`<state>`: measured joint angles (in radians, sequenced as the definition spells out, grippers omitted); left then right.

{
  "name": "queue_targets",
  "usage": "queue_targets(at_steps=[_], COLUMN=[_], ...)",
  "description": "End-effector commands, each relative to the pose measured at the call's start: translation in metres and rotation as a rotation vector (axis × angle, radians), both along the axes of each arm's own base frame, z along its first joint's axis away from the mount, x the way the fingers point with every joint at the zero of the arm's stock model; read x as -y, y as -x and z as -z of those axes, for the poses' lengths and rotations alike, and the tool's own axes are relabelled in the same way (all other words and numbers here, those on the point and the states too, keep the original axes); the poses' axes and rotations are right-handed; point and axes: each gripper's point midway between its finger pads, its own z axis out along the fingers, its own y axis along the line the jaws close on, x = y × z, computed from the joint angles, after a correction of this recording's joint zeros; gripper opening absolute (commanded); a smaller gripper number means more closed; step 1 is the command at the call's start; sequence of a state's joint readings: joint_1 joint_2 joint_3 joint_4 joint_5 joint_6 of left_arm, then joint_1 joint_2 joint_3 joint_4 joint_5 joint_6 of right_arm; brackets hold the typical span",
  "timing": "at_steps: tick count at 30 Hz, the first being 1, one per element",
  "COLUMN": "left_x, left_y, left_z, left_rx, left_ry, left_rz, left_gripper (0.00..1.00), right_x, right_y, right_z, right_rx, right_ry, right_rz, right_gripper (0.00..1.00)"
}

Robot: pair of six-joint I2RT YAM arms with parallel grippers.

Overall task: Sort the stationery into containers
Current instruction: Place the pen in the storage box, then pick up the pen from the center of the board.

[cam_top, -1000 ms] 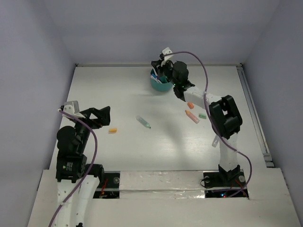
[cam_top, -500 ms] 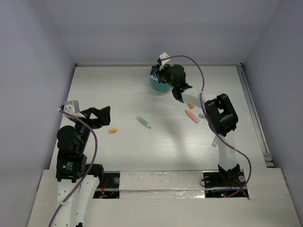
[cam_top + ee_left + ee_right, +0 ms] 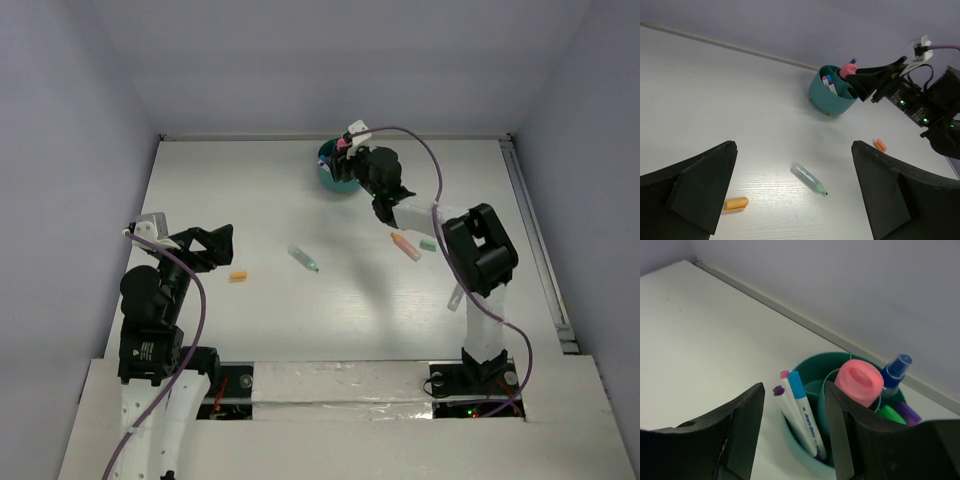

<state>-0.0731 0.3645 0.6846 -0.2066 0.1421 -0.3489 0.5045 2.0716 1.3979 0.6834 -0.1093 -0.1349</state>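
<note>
The round teal cup [image 3: 332,178] stands at the back of the table; it also shows in the left wrist view [image 3: 829,102] and the right wrist view [image 3: 807,460]. It holds white markers [image 3: 802,415] with purple, pink and blue caps, a pink-capped bottle [image 3: 859,382], a blue-capped item [image 3: 897,367] and green and purple pieces. My right gripper [image 3: 343,163] hovers open and empty at the cup [image 3: 795,390]. My left gripper [image 3: 215,243] is open and empty [image 3: 794,147], well back from a green-tipped marker [image 3: 303,258] [image 3: 809,178] and an orange piece [image 3: 238,275] [image 3: 735,203].
A pink-and-orange marker [image 3: 406,246] and a small green piece [image 3: 428,244] lie right of centre under the right arm. Another orange piece [image 3: 880,145] lies near them. A thin white item [image 3: 455,298] lies by the right arm's column. Walls enclose the table.
The right wrist has shifted a little at the cup, the gripper staying over it. The left arm and the loose items on the table have not moved.
</note>
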Motion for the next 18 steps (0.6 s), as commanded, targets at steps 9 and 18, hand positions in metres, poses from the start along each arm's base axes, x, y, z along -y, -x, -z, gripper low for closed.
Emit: queue_targets(at_steps=[9, 18], left_x=[0.008, 0.024], left_y=[0.004, -0.007], left_z=[-0.017, 0.002], left_rx=[0.077, -0.008], left_ry=[-0.003, -0.011], left_rz=[0.044, 0.126], left_gripper=[0.99, 0.99], right_x=[0.057, 0.096], right_y=[0.11, 0.192], right_z=[-0.062, 0.011], right_rx=[-0.259, -0.615], right_ry=[-0.295, -0.208], right_rz=[0.068, 0.153], right_gripper=[0.0, 0.0])
